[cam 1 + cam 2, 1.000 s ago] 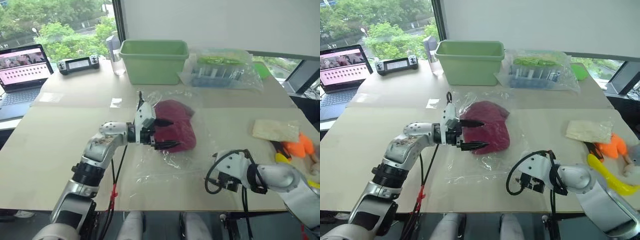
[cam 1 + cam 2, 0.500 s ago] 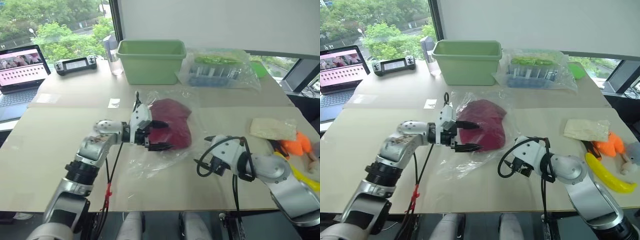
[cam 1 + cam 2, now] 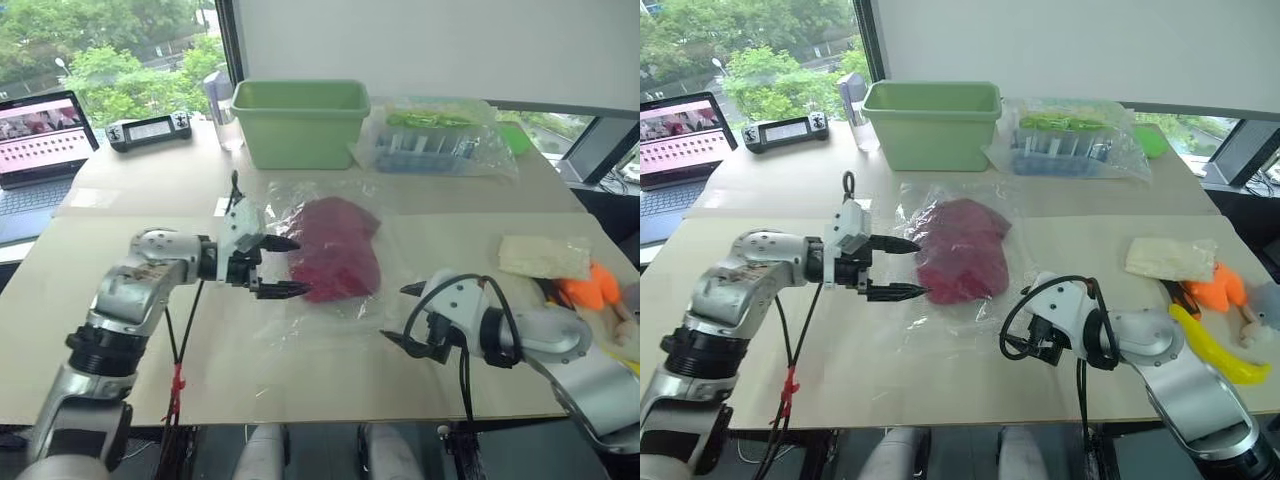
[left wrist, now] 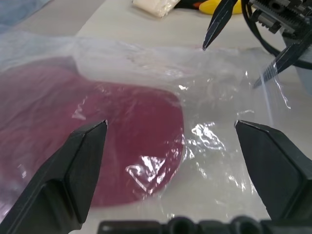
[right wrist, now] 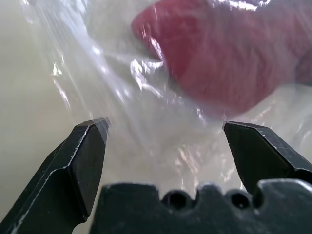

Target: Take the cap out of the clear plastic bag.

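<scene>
The dark red cap lies flat inside the clear plastic bag at the middle of the table. My left gripper hovers just left of the bag, open and empty, pointing at the cap. The left wrist view has the cap under glossy film between the spread fingers. My right gripper stands open at the bag's near right corner, pointing left toward it. In the right wrist view the bag and the cap lie just beyond the open fingertips.
A green bin and a second clear bag with green and blue-grey items stand at the back. A laptop, controller and bottle sit at the back left. On the right lie a pale packet, an orange toy and a banana.
My left gripper has drawn back to the left, off the cap and bag, still open. The bag has settled flatter. My right gripper has turned so its open fingers face the bag.
</scene>
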